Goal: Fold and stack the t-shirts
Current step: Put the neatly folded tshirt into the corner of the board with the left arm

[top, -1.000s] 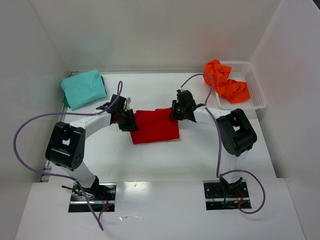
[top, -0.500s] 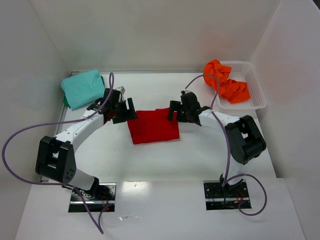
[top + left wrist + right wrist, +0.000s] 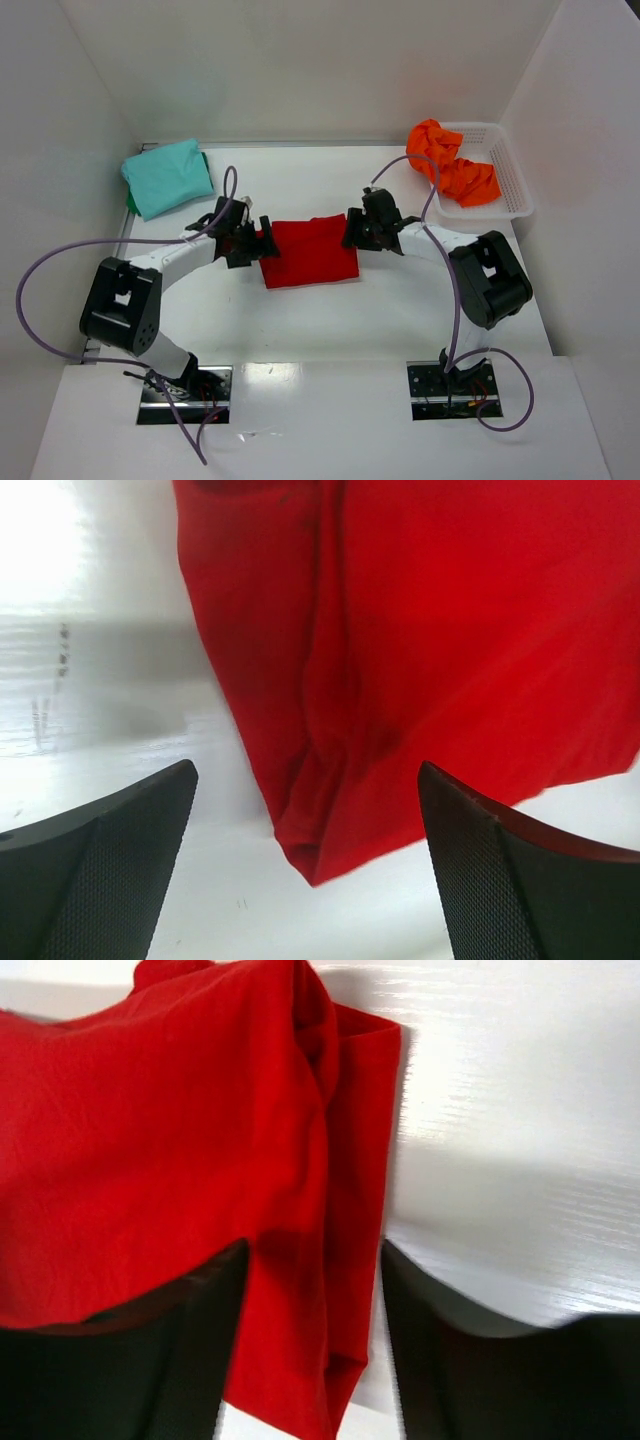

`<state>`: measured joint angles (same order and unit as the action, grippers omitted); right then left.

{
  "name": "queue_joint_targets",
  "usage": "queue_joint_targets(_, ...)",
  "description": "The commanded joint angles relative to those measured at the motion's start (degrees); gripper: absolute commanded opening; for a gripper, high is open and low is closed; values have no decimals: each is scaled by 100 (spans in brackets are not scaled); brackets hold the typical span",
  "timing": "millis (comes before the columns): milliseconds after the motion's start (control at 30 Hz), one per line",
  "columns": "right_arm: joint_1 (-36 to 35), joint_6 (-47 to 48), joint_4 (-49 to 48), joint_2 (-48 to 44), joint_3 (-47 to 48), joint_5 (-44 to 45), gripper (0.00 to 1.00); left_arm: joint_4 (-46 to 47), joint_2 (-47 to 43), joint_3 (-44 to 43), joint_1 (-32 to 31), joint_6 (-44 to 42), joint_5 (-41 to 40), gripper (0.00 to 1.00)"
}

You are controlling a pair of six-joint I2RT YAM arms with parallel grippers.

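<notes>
A red t-shirt (image 3: 310,252), folded into a rough rectangle, lies flat on the white worktop (image 3: 420,300) with a robot arm at each of its short ends. The left tool (image 3: 258,243) sits low at the shirt's left edge, its two dark fingers (image 3: 110,870) spread wide and released. The left wrist view shows a corner of the red cloth lying in the gap between them, pinched by neither. The right tool (image 3: 353,230) meets the shirt's far right corner, its jaws apart and straddling the shirt's doubled-over edge. In the right wrist view the cloth fills the gap up to one finger (image 3: 170,1360), and a strip of bare worktop shows between the cloth and the other finger, so nothing is clamped. A lengthwise crease runs through the red cloth near each arm. To the far left of the red t-shirt, well apart from it, a teal t-shirt (image 3: 168,176) rests folded beside the side wall. To the far right of the red t-shirt, an orange t-shirt (image 3: 452,165) lies crumpled, partly inside a white mesh basket (image 3: 512,195) and spilling over the basket's rim on the side nearer the red t-shirt.
</notes>
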<state>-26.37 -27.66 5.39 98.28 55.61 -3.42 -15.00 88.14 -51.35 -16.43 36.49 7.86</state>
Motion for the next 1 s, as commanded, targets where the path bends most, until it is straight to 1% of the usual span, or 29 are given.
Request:
queue_joint_targets(0,27,-20,-187,-28,159,-89,56,595,291,143,43,236,313,100)
queue_joint_targets(33,27,-20,-126,68,160,-89,46,665,353,143,43,236,313,100)
queue_joint_targets(167,27,41,-126,139,222,-141,31,797,651,143,43,288,374,100)
queue_joint_targets(267,27,41,-126,192,222,-141,30,1042,880,143,43,411,462,100)
queue_joint_targets(400,27,41,-126,244,274,-246,30,1281,1248,143,43,526,813,100)
queue_joint_targets(633,27,41,-126,437,379,-369,30,1684,1434,450,43,921,867,100)
queue_joint_targets(800,27,-11,-126,631,485,-492,30,1983,1618,556,43,1106,972,89)
queue_joint_targets(933,27,-11,-126,631,485,-493,30,2037,1742,556,43,1106,1121,69)
queue_joint_targets(967,27,-11,-126,631,485,-493,30,2037,1742,556,43,1054,1174,57)
